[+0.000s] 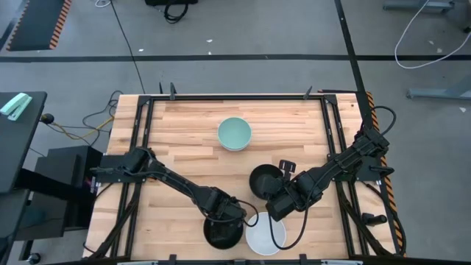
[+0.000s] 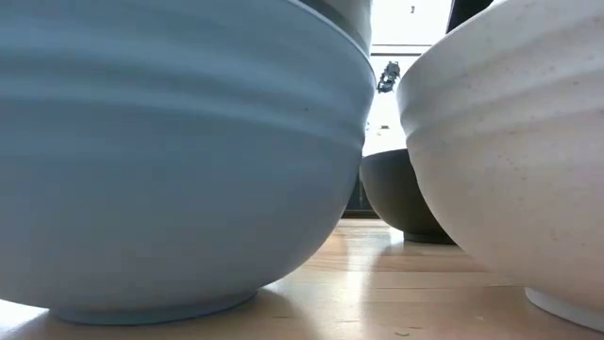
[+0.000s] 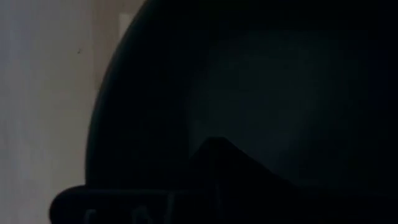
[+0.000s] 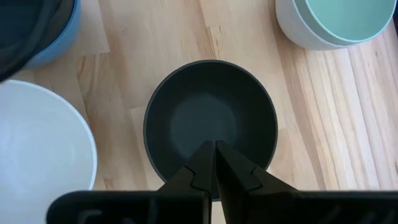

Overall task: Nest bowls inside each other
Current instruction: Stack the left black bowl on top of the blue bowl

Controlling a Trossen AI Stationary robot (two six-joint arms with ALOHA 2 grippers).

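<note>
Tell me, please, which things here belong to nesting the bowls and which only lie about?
Job: mint green bowl inside a white bowl; middle black bowl; front white bowl; front black bowl; blue bowl.
Lying about: white floor cable; yellow cable beside the table.

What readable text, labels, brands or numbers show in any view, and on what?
None readable in any view.
Bowls: the mint green bowl, white bowl, blue bowl and black bowl are plain, with no marks.
Wooden table: bare wood, no label.
Floor mat beyond the table: orange and black hazard stripes only, no words.
</note>
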